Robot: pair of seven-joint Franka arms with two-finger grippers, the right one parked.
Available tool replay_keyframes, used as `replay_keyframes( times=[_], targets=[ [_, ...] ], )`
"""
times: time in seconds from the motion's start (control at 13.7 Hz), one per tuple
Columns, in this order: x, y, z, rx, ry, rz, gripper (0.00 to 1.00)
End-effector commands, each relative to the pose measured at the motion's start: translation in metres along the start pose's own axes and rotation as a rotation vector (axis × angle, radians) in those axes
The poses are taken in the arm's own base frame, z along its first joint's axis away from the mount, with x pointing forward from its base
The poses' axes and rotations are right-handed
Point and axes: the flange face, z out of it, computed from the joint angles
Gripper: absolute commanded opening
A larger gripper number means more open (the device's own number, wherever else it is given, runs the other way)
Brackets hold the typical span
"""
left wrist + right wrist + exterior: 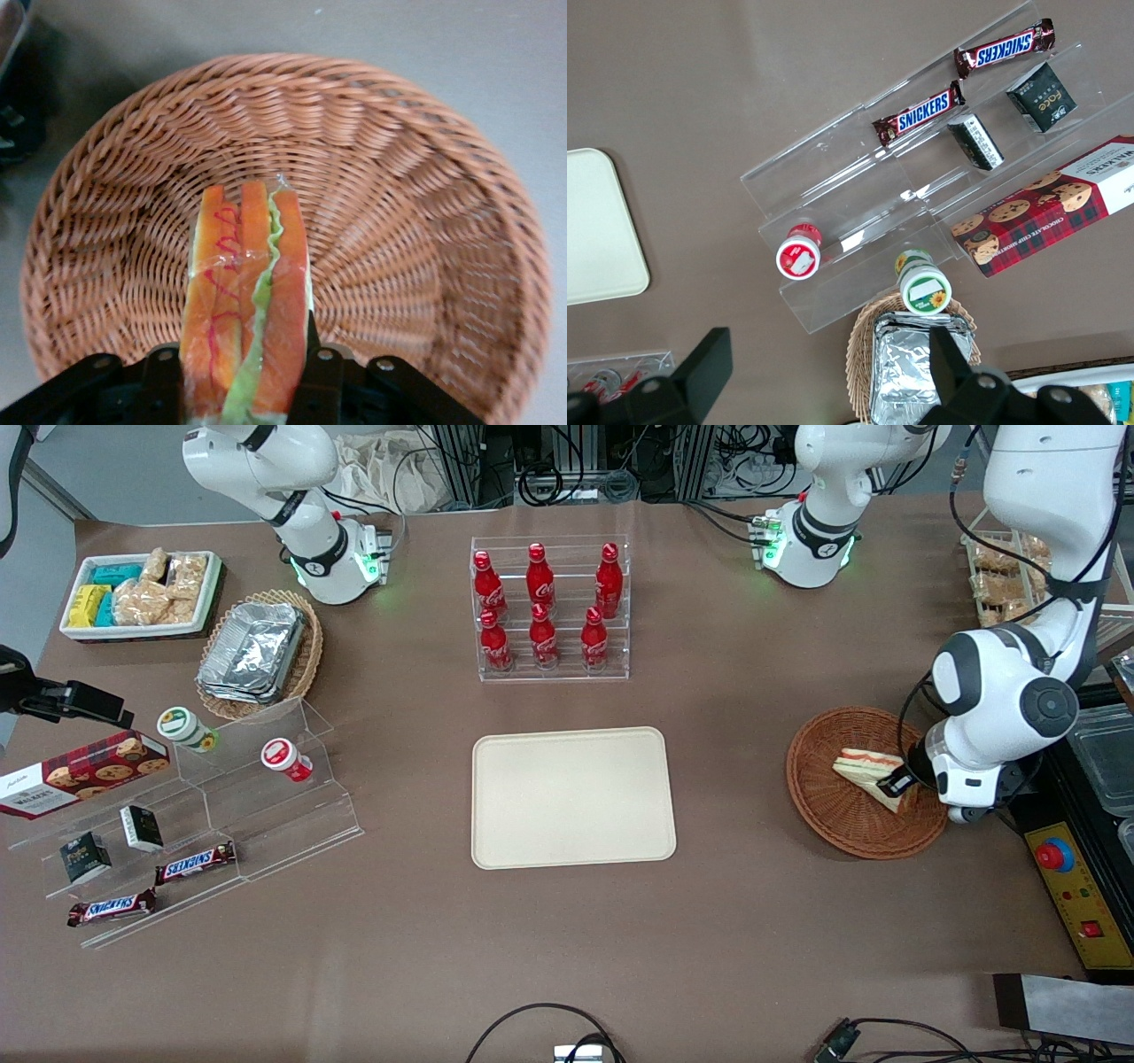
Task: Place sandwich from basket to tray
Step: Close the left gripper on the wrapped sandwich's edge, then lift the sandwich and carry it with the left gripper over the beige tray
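Observation:
The sandwich (866, 766), a wedge with orange and pale green layers, lies in the round reddish-brown basket (824, 815) toward the working arm's end of the table. My gripper (899, 782) reaches over the basket and is shut on the sandwich's wider end. In the left wrist view the sandwich (248, 292) stands edge-up between the black fingers (317, 363), which press on both its sides, above the woven basket (399, 177) floor. My gripper (241, 354) holds it well above the basket floor. The cream tray (571, 797) lies bare at the table's middle.
A clear rack of red bottles (549, 611) stands farther from the camera than the tray. Toward the parked arm's end are an oval basket of foil containers (257, 651), a white snack bin (142, 593) and an acrylic stand (204, 806). A control box (1063, 868) sits beside the basket.

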Motion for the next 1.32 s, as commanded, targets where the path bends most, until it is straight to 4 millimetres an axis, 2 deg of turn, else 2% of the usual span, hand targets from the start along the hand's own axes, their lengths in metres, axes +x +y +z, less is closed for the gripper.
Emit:
replay_keyframes(
  times=[0.0,0.07,0.22,0.29,0.37,0.44,0.59,0.73,0.88,1.1,1.24],
  targets=[
    [0.006,0.009,-0.072,0.018,-0.006,0.106,0.0],
    [0.006,0.011,-0.097,0.025,-0.023,0.154,0.0],
    [0.007,0.021,-0.159,0.02,-0.044,0.244,0.0],
    [-0.001,0.041,-0.189,0.019,-0.055,0.323,0.0],
    [-0.008,0.06,-0.208,0.024,-0.092,0.379,0.0],
    [-0.016,0.079,-0.218,0.033,-0.135,0.413,0.0],
    [-0.041,0.127,-0.226,0.014,-0.155,0.525,0.0],
    [-0.083,0.179,-0.212,0.008,-0.176,0.633,0.0],
    [-0.121,0.23,-0.181,0.023,-0.188,0.661,0.0],
    [-0.166,0.297,-0.095,0.065,-0.164,0.656,0.0],
    [-0.188,0.326,-0.045,0.091,-0.14,0.621,0.0]
  ],
)
